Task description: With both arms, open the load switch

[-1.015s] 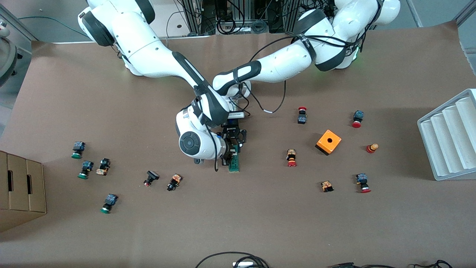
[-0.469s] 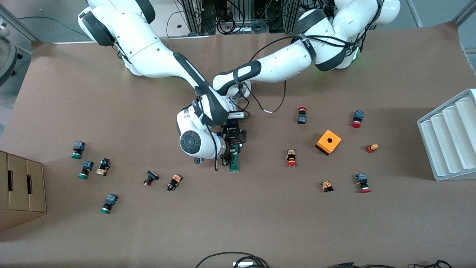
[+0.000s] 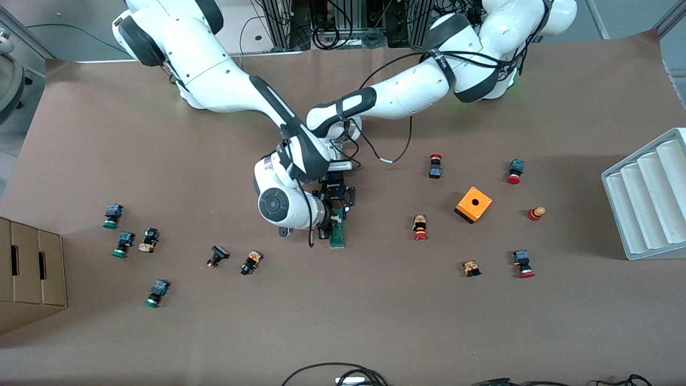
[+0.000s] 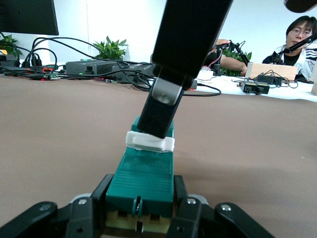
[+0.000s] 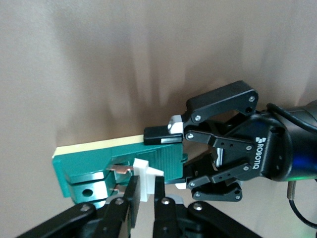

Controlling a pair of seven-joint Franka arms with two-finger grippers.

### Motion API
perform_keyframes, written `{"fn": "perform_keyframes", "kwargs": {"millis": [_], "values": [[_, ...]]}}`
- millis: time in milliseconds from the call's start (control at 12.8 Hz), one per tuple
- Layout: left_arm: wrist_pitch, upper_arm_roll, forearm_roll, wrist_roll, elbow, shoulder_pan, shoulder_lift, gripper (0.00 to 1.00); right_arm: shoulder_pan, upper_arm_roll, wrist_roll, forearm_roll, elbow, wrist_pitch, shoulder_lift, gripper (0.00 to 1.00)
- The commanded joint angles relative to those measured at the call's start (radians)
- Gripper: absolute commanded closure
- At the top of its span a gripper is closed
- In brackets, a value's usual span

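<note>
While gripped from two ends near the middle of the table (image 3: 107, 343), load switch (image 3: 337, 234) lying flat, long and dark green, with cream underside edge showing in the right wrist view. Left gripper (image 4: 141, 210) clamped on one end of the green body, fingers (image 5: 163, 134) pressed to both of its sides. Right gripper (image 5: 143, 191) coming down from above, jaws closed together on the small white end piece (image 4: 149, 142), a white tab pinched between the two black fingertips. Both arms crossing over the centre of the table, right arm's wrist just beside the switch toward the right arm's end. Orange box (image 3: 474, 204) with a round hole sitting well apart toward the left arm's end, ringed by several red-capped buttons (image 3: 420, 227). Green-capped buttons (image 3: 112, 215) scattered toward the right arm's end, near a cardboard box (image 3: 29, 273) at the table edge. White ribbed tray (image 3: 646, 198) at the left arm's end. Black cables (image 3: 335, 372) at the edge nearest the front camera
</note>
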Motion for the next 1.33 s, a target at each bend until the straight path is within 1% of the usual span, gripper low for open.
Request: {"fn": "perform_keyframes", "kwargs": {"millis": [0, 78, 234, 312, 390, 469, 625, 703, 781, 859, 1015, 1093, 1249], "values": [[0.018, 0.002, -0.009, -0.007, 0.017, -0.013, 0.024, 0.46, -0.021, 0.005, 0.002, -0.025, -0.015, -0.022, -0.05, 0.7], [0.018, 0.002, -0.009, -0.007, 0.016, -0.013, 0.024, 0.46, -0.027, 0.003, 0.002, -0.027, -0.004, -0.05, -0.063, 0.51], [0.019, 0.002, -0.009, -0.007, 0.017, -0.012, 0.024, 0.46, -0.056, 0.003, -0.002, -0.03, 0.001, -0.093, -0.105, 0.37], [0.018, 0.004, -0.009, -0.007, 0.017, -0.012, 0.024, 0.46, -0.08, 0.003, -0.033, -0.045, 0.001, -0.099, -0.136, 0.18], [0.019, 0.002, -0.009, -0.005, 0.017, -0.012, 0.024, 0.46, -0.088, 0.003, -0.085, -0.085, -0.007, -0.11, -0.171, 0.04], [0.019, 0.002, -0.009, -0.002, 0.017, -0.012, 0.022, 0.44, -0.091, 0.003, -0.131, -0.131, -0.009, -0.142, -0.199, 0.0], [0.019, 0.002, -0.009, 0.001, 0.017, -0.012, 0.021, 0.34, -0.135, 0.002, -0.233, -0.233, -0.013, -0.211, -0.259, 0.0], [0.019, 0.002, -0.009, 0.002, 0.017, -0.012, 0.021, 0.26, -0.166, 0.002, -0.325, -0.251, -0.013, -0.252, -0.288, 0.0], [0.019, 0.002, -0.009, 0.002, 0.017, -0.012, 0.019, 0.14, -0.206, 0.002, -0.447, -0.252, -0.018, -0.297, -0.32, 0.0], [0.019, 0.002, -0.009, 0.005, 0.017, -0.01, 0.018, 0.0, -0.249, 0.002, -0.587, -0.252, -0.03, -0.334, -0.357, 0.0], [0.019, 0.002, -0.017, 0.028, 0.017, -0.008, 0.016, 0.0, -0.338, 0.0, -0.843, -0.26, -0.041, -0.409, -0.421, 0.0], [0.019, 0.002, -0.033, 0.032, 0.017, -0.008, 0.01, 0.0, -0.39, 0.0, -0.992, -0.28, -0.042, -0.44, -0.452, 0.0], [0.021, 0.002, -0.055, 0.033, 0.005, -0.01, -0.008, 0.0, -0.474, -0.005, -1.314, -0.291, -0.053, -0.498, -0.518, 0.0]]}}
